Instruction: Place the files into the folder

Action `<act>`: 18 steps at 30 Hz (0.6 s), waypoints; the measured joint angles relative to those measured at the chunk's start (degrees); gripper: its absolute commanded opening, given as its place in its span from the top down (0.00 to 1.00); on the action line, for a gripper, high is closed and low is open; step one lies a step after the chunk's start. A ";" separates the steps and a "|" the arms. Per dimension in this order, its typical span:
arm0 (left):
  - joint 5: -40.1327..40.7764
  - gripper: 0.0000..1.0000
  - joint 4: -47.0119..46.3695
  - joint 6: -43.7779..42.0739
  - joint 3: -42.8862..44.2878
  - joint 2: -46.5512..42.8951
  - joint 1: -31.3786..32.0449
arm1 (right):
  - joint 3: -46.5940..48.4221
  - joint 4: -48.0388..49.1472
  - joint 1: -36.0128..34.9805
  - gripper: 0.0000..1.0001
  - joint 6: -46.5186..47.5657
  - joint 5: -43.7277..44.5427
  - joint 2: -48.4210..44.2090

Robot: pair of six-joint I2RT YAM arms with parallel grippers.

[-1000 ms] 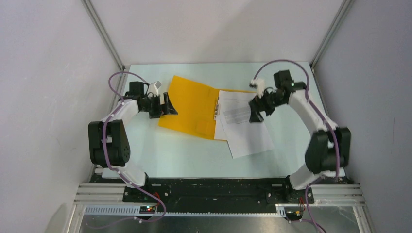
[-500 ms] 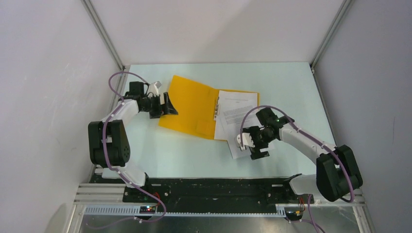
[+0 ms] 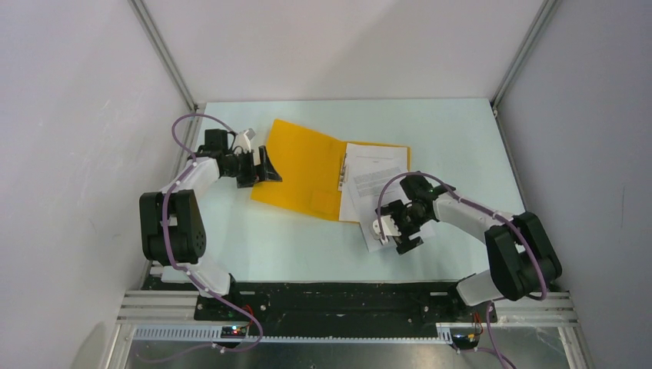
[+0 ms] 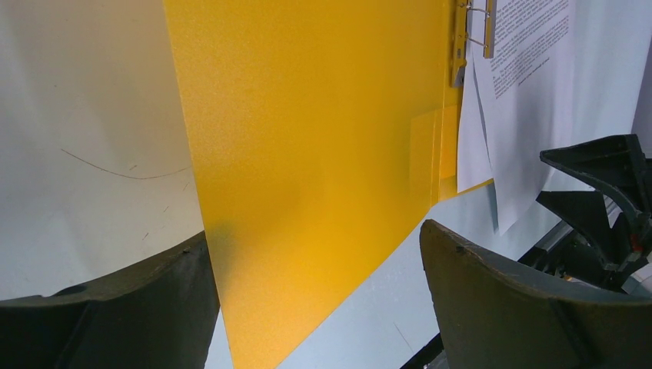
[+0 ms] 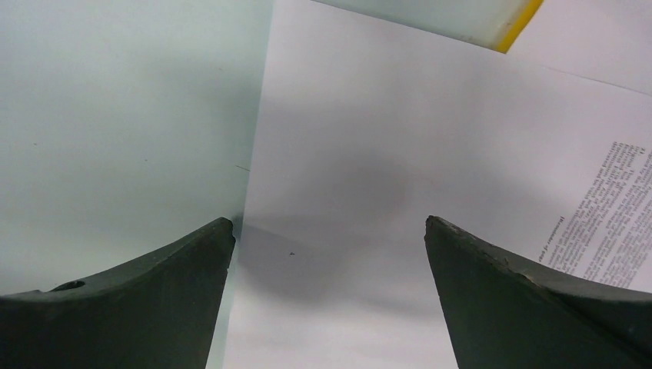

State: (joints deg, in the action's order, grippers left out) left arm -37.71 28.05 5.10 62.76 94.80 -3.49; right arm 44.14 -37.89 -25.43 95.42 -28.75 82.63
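Note:
The orange-yellow folder (image 3: 304,171) lies open on the table. White printed files (image 3: 374,175) rest on its right half under a metal clip (image 4: 477,31). One loose sheet (image 3: 384,219) sticks out toward the near right, beyond the folder. My left gripper (image 3: 268,165) is open at the folder's left edge, and in the left wrist view the cover (image 4: 307,154) passes between its fingers (image 4: 314,231) without being gripped. My right gripper (image 3: 399,229) hovers open over the loose sheet's near left corner. The paper (image 5: 430,154) spans the gap of that gripper (image 5: 329,221).
Pale green table (image 3: 292,246) surrounds the folder, with grey walls and metal frame posts (image 3: 165,54) at the sides. The arm bases sit on a black rail (image 3: 338,300) at the near edge. The right arm's gripper (image 4: 607,200) shows at the edge of the left wrist view.
The right arm swung from the far side of the files toward me, down to the loose sheet's near corner. It then shifted slightly left. The left arm has not moved.

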 measured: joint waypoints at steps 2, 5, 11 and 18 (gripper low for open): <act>0.00 0.05 0.00 0.00 0.00 0.00 0.00 | 0.26 -0.72 0.00 0.01 0.85 -0.20 0.70; 0.00 0.05 0.00 0.02 0.00 0.00 0.00 | 0.87 -2.19 0.00 0.01 1.51 -0.31 1.46; 0.00 0.05 0.00 0.35 0.00 0.00 0.00 | 1.38 -2.21 0.00 0.01 0.42 -0.74 2.38; 0.00 0.05 0.00 0.50 0.00 0.00 0.00 | 3.45 3.48 -1.11 0.01 -4.11 -1.07 5.11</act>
State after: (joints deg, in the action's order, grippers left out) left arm -37.71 28.05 5.61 62.76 94.80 -3.49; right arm 47.59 -34.41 -26.55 91.31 -29.82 87.74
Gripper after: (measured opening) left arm 0.952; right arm 0.993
